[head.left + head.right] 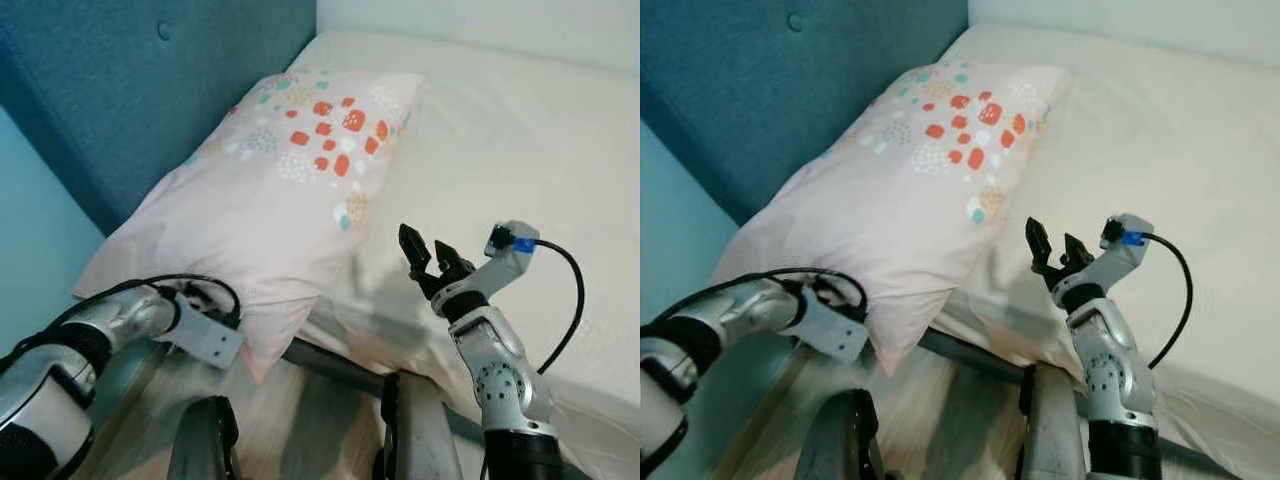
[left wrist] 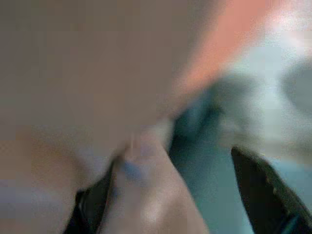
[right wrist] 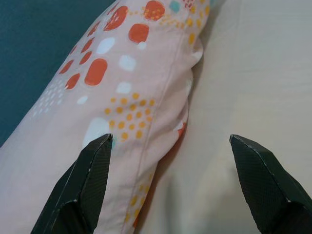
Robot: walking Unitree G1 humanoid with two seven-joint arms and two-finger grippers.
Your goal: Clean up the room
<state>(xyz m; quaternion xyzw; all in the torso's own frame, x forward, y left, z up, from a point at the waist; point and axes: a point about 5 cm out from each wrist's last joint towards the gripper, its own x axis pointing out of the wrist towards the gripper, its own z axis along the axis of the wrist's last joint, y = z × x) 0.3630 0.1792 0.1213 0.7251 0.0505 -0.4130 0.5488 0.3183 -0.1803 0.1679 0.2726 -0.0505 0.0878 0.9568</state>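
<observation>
Beside the pillow [image 1: 270, 190], the spread right tool [image 1: 428, 252] hovers; left tool's [image 1: 205, 300] state unclear.

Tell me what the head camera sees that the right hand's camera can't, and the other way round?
The left eye view takes in both silver arms, the blue headboard, the whole pillow leaning on it, and the left gripper tucked under the pillow's near corner. The right wrist view gets close: the right gripper with its fingers spread wide, and the pillow's seam and orange dots. Both show the pillow, the cream mattress and the right gripper.
</observation>
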